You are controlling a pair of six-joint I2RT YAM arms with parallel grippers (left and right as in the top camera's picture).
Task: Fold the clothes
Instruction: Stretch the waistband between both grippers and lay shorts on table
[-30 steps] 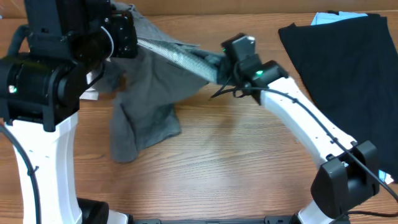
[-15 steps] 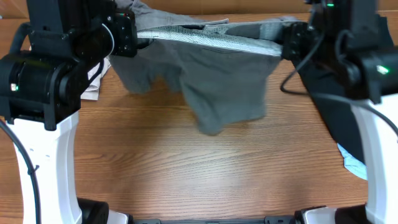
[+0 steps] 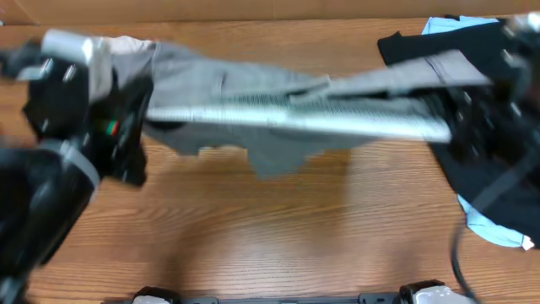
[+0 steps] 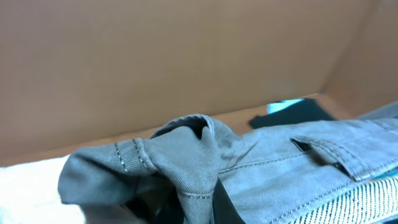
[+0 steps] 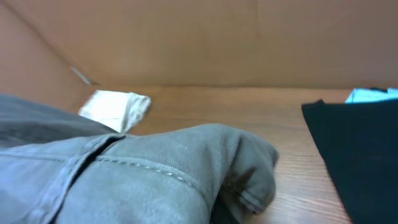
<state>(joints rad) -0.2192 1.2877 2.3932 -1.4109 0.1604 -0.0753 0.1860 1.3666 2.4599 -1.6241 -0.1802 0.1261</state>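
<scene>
The shorts hang in the air over the far half of the table, stretched waistband-wide between my two arms, pale lining facing up and the legs drooping beneath. The left gripper and right gripper each look clamped on a waistband end. I judge that from the tension, since bunched cloth buries the fingers in both wrist views.

My worries: the overhead is smeared with motion, so a thin pinch could slip at this speed and drop one end. The right end also hangs over the black garment, so setting down here could snag it or drag it along.

The overhead gives me the whole span and the sagging legs. Each wrist view shows a belt loop near my grip. The right wrist shows a cream cloth lying on the table behind.
</scene>
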